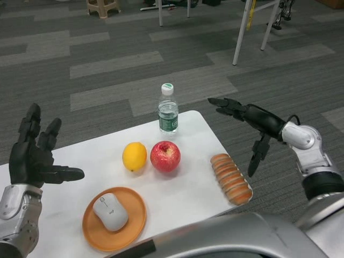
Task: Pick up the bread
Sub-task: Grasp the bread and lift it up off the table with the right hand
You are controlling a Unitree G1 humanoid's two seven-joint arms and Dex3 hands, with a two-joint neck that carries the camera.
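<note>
At the far left edge the left hand (36, 156) just waits with fingers spread, while the bread (231, 179) lies lower right, long axis running diagonally, right beside the empty, splayed right hand (251, 122).

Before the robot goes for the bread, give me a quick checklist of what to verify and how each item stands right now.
1. Target in view: the sliced brown bread loaf lies unobstructed at the white table's right edge. Ok.
2. Right hand free: fingers spread, holding nothing. Ok.
3. Right hand over the bread: it is above and beyond the table's right edge, not yet touching the loaf. Not ok.
4. Clear space around the bread: the red apple stands apart to its left. Ok.
5. Left hand out of the way: raised open at the table's left end. Ok.
6. Bread's footing: it lies very near the edge; overhang cannot tell.
</note>
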